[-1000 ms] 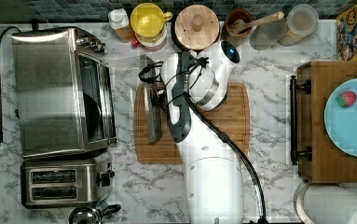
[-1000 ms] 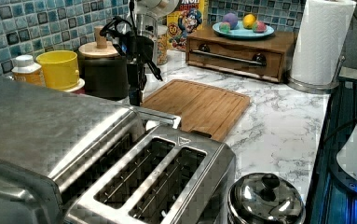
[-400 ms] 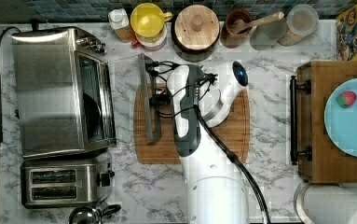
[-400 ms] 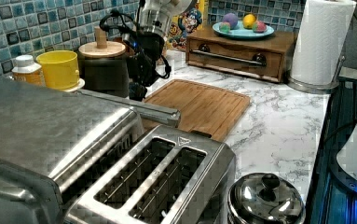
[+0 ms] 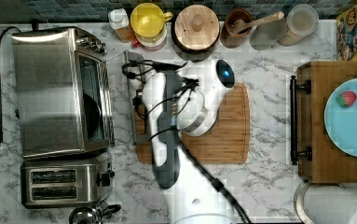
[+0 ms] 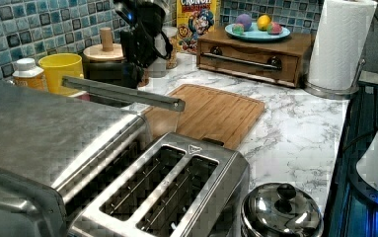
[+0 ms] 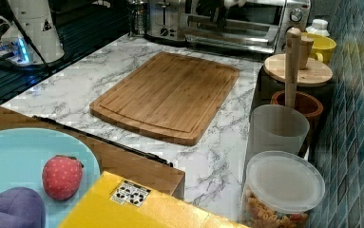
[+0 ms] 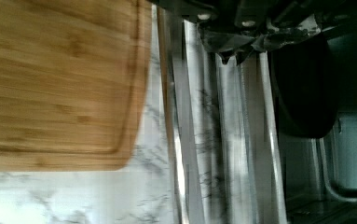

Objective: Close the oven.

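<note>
Jaws (image 5: 136, 88) are staying close by the oven door's bar handle (image 6: 122, 94); they are nearly closed.
I am seeing the oven (image 5: 59, 91) at the top view's left on the marble worktop (image 5: 269, 182), door partly raised, beside the cutting board (image 5: 223, 135).

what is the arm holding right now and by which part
It cannot be told. The gripper is near the middle of the oven door's bar handle, the door partly raised, but a clamp on the bar is not visible.

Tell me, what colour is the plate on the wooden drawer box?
Light blue; the round plate on the wooden drawer box shows best in the top view.
</note>
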You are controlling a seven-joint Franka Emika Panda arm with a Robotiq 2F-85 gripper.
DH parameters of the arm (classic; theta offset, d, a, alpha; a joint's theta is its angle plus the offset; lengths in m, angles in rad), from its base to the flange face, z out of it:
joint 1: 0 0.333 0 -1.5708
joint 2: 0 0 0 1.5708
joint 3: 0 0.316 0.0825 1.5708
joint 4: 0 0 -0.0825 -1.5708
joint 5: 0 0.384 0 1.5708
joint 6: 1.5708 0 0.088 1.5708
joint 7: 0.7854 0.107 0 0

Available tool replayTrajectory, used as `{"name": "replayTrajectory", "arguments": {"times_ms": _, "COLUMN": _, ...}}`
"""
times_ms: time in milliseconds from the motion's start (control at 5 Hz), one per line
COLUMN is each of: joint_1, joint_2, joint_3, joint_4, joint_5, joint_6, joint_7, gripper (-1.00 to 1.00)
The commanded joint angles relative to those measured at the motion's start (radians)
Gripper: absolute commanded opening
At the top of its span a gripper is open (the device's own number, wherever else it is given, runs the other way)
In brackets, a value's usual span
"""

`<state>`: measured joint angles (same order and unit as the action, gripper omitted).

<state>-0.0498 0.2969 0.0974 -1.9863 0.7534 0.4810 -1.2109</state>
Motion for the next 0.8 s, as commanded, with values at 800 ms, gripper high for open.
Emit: {"name": "replayTrajectory", "arguments": {"times_ms": 800, "joint_1": 0.449, "joint_2": -0.168, "joint_3": 0.105, "joint_4": 0.101, "joint_5": -1.247, "joint_6": 0.22, "joint_7": 1.177, "gripper": -1.0}}
